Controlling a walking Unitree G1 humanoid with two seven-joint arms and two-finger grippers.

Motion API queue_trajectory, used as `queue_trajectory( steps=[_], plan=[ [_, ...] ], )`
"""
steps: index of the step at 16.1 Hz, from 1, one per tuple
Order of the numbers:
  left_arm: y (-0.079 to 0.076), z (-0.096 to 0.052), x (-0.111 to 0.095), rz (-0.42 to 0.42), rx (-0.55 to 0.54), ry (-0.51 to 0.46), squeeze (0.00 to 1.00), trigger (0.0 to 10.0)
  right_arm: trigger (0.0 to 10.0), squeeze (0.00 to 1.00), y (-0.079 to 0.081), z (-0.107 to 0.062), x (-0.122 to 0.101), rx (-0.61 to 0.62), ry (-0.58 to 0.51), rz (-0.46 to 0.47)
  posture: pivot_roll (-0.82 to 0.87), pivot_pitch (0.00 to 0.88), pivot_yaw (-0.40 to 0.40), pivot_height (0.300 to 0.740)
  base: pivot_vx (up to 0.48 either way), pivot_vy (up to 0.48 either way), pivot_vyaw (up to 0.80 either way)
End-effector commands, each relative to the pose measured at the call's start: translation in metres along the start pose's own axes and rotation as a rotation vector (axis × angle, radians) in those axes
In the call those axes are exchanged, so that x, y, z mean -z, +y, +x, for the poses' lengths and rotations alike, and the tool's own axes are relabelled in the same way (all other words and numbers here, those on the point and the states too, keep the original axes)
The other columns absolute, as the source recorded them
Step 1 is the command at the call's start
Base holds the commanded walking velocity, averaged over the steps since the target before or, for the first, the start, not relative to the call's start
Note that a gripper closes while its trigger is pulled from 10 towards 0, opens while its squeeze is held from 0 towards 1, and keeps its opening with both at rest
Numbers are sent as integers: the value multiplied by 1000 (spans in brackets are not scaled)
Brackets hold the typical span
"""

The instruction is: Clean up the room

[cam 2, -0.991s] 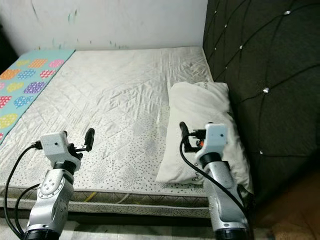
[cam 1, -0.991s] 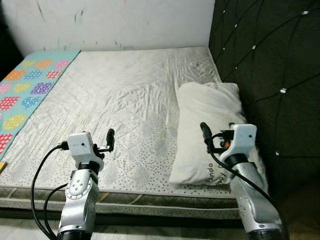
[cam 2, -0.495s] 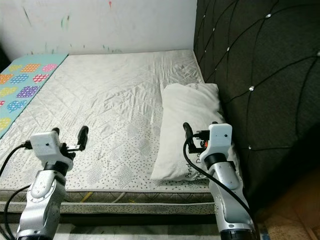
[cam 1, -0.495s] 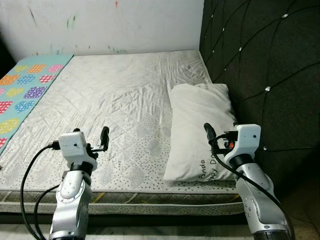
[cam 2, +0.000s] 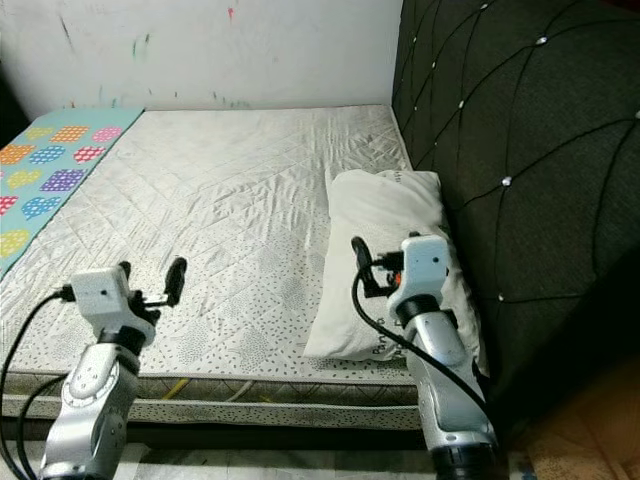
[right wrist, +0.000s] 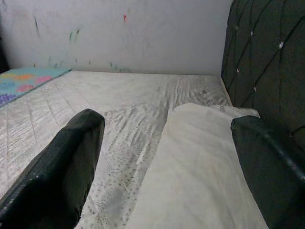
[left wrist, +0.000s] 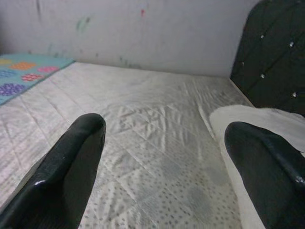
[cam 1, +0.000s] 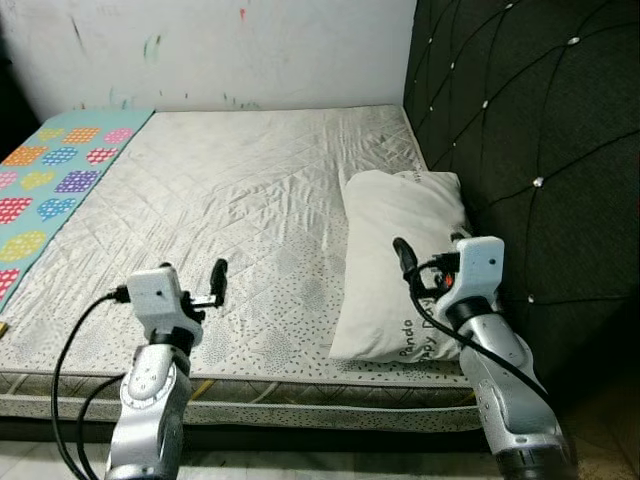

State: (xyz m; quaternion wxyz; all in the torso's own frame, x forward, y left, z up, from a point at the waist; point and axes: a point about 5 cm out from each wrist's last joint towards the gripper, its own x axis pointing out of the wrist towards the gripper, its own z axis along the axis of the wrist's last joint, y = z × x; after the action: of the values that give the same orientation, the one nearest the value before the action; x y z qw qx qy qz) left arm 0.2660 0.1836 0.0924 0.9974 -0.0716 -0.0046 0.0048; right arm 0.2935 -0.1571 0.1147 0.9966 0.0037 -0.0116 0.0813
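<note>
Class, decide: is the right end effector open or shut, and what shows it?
Open. Its two black fingers stand wide apart in the wrist view, with the pillow visible between them, ungrasped.

The bed's bare quilted mattress runs from the near edge back to a marked white wall, with a dark tufted headboard along its right side. Directly ahead of the right gripper a white pillow lies flat against the headboard. Far out past the left gripper, a teal blanket with coloured dotted patches covers the mattress's far left end.
</note>
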Motion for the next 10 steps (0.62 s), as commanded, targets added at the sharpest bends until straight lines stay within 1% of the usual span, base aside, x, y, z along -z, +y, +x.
queue_trajectory(
  steps=[1,2,3,7,8,10],
  plan=[
    [-1,-2,-1,1,15,8,0,10000,10000,0,0,-1,0,7,2,-1,-191,0,49,740,0,0,0],
    [-1,-3,-1,0,13,10,0,10000,10000,0,1,-2,1,6,7,0,-189,0,44,740,0,0,0],
    [2,-7,1,-21,-11,22,0,10000,10000,0,4,-3,0,-12,13,0,-184,0,27,740,0,0,0],
    [1,-10,-5,-41,-26,16,0,10000,10000,0,1,-2,0,-1,18,-9,-173,0,21,740,0,0,0],
    [1,-10,-6,-39,-21,12,0,10000,10000,0,0,-1,-1,4,17,-12,-175,0,22,740,0,0,0],
    [-4,-11,-8,-63,14,24,0,10000,10000,0,-1,-2,-1,5,21,-18,-176,0,26,740,0,0,0]
  ],
)
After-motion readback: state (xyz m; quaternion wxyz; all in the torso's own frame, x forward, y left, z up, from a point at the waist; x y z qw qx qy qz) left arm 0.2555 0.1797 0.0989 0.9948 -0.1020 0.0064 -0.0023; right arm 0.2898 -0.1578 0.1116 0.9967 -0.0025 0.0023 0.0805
